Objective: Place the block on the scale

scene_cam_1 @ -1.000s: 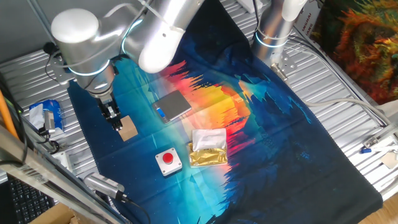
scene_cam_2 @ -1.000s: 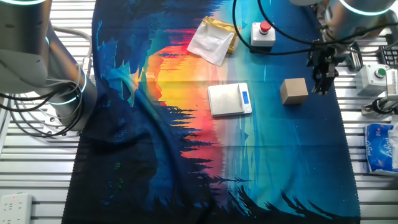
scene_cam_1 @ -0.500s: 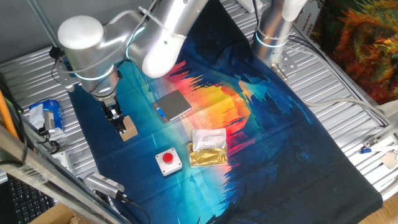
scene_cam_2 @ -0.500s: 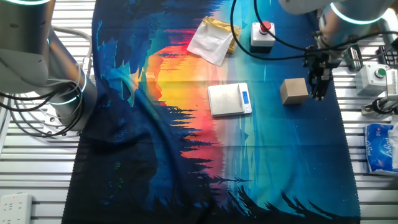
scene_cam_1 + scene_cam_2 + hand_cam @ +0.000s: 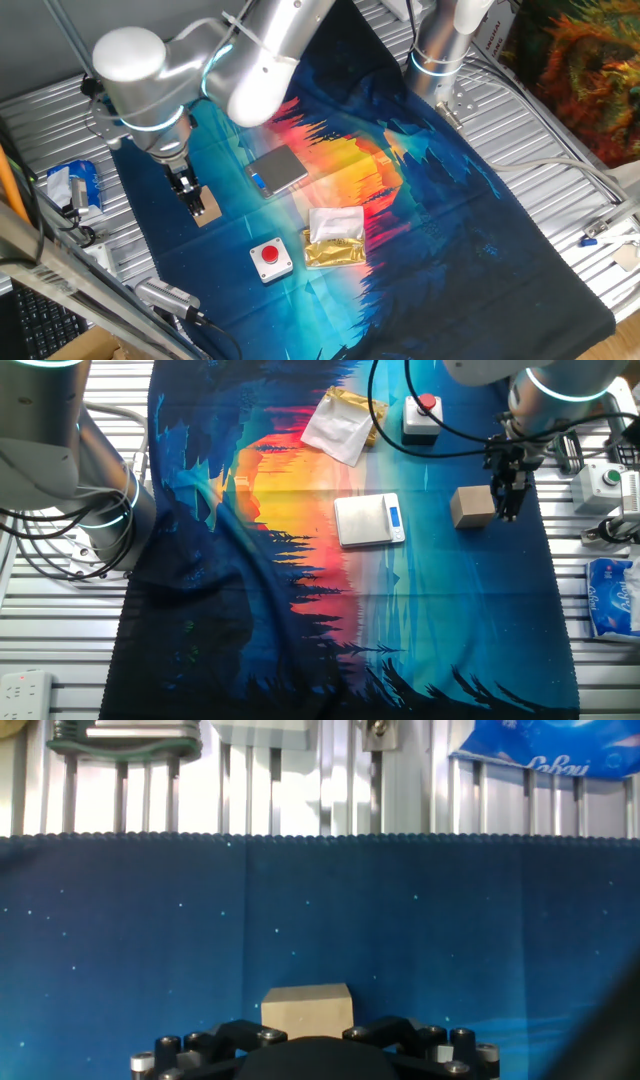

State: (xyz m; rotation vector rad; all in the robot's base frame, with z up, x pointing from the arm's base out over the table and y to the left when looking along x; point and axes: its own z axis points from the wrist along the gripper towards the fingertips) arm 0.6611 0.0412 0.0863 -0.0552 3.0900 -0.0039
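Observation:
The block (image 5: pixel 207 208) is a small tan wooden square lying on the blue cloth near its left edge. It also shows in the other fixed view (image 5: pixel 472 507) and low in the hand view (image 5: pixel 306 1010), partly hidden behind the hand's black body. My gripper (image 5: pixel 188 197) hangs above the block, clear of its top. Its fingers look dark and narrow, and the gap between them does not show. The scale (image 5: pixel 277 170) has a silver top and a blue front edge, and lies apart from the block toward the cloth's middle (image 5: pixel 368 520).
A white box with a red button (image 5: pixel 270 259) and a white-and-gold foil packet (image 5: pixel 334 239) lie on the cloth. A blue tissue pack (image 5: pixel 77 185) sits on the slatted metal table beyond the cloth's edge. A second arm's base (image 5: pixel 440 50) stands at the back.
My gripper has shifted closer to the block and a little lower. The block and the scale have not moved.

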